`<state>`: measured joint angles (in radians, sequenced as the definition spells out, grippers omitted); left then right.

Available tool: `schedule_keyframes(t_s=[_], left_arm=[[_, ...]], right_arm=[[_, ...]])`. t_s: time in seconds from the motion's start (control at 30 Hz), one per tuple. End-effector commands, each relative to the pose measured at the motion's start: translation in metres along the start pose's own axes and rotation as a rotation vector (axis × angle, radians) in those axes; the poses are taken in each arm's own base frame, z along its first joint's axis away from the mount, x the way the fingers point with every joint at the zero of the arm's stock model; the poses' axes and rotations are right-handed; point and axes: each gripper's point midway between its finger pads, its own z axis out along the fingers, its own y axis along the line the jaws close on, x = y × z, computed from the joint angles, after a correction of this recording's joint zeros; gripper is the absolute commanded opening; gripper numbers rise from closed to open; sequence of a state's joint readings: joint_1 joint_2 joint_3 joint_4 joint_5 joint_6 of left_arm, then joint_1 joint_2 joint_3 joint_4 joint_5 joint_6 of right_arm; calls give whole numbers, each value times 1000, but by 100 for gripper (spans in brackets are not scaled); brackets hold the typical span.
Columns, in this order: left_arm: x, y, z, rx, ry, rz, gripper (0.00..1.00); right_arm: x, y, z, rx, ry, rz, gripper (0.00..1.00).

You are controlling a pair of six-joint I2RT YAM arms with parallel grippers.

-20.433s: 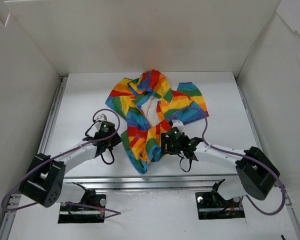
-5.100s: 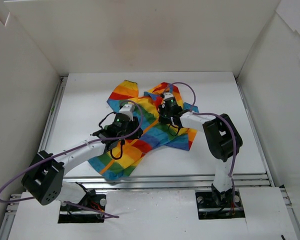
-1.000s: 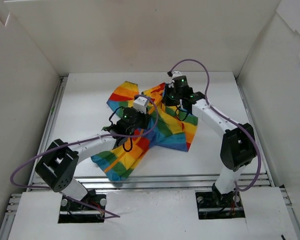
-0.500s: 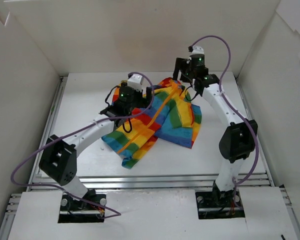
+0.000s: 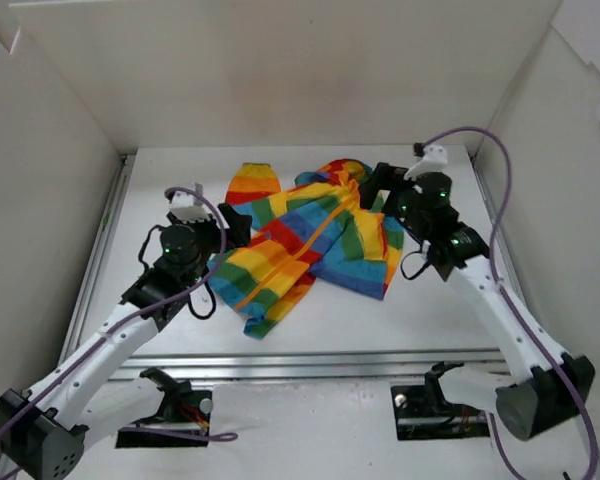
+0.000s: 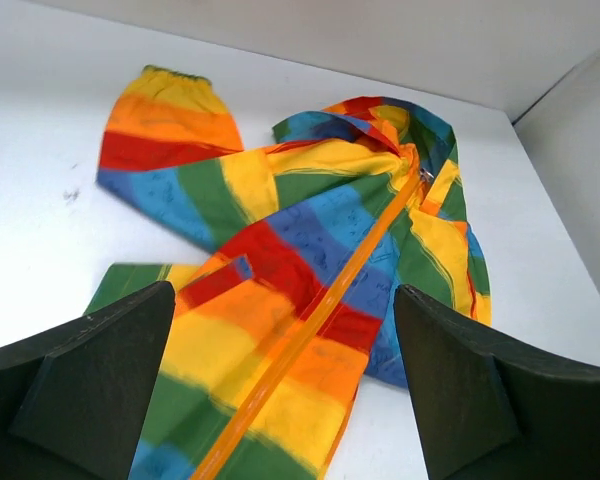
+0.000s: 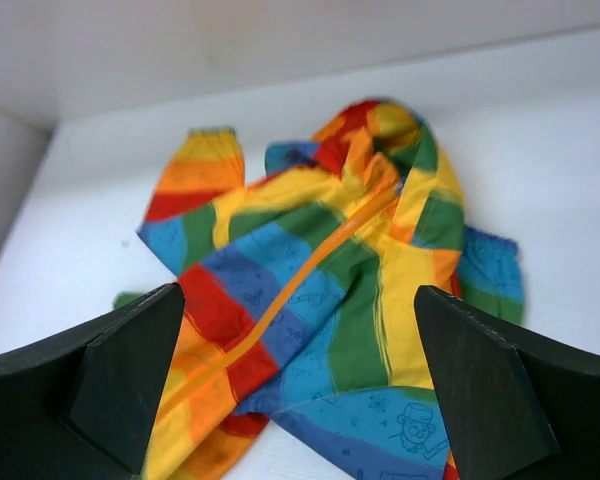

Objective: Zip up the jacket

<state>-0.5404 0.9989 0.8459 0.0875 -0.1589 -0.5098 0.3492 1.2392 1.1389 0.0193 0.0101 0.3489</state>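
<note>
The jacket (image 5: 310, 235) lies flat on the white table, rainbow stripes up, with its orange zipper (image 5: 305, 245) running closed from the near-left hem to the hood (image 5: 345, 172). One sleeve (image 5: 252, 182) sticks out at the far left. My left gripper (image 5: 230, 225) hovers open by the jacket's left edge, holding nothing. My right gripper (image 5: 378, 190) hovers open at the jacket's right shoulder, also holding nothing. In the left wrist view the left gripper (image 6: 285, 400) frames the jacket (image 6: 310, 240) and zipper (image 6: 320, 310). In the right wrist view the right gripper (image 7: 300, 390) hangs over the jacket (image 7: 330, 270).
White walls (image 5: 280, 70) enclose the table on the far, left and right sides. A metal rail (image 5: 310, 365) runs along the near edge, and another rail (image 5: 105, 240) along the left side.
Both grippers opened and let go of the jacket. The left arm moved up, the right arm to the right. The jacket now lies spread with its zipper closed.
</note>
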Motion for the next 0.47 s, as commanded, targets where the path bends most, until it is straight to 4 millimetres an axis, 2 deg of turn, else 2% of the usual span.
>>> schedule_keyframes(t_s=[0.0,0.03,0.07,0.13,0.27,0.3,0.33,0.37,0.4,0.43], left_arm=[[-46,2,-40,20,-160,-124,86],[-46,4,-46,20,-167,-126,85],[-49,5,-52,22,-178,-129,85],[-52,6,-63,32,-192,-134,84],[-49,6,-64,7,-142,-156,87],[-37,14,-61,-38,-79,-146,89],[-49,9,-64,-35,-84,-160,90],[-50,7,-64,-35,-67,-158,90],[-47,8,-65,-53,-38,-151,90],[-57,4,-68,-44,-52,-159,85]], right_arm=[[-75,1,-70,-5,-338,72,98],[-86,-4,-94,13,-399,78,98],[-85,-7,-102,20,-409,78,98],[-77,-17,-109,59,-397,63,98],[-54,-18,-99,65,-288,38,98],[-56,-13,-100,40,-283,34,98],[-58,-6,-101,2,-277,27,98],[-54,-5,-104,0,-253,18,98],[-62,-2,-112,-12,-276,21,98],[-71,1,-123,-28,-310,25,98]])
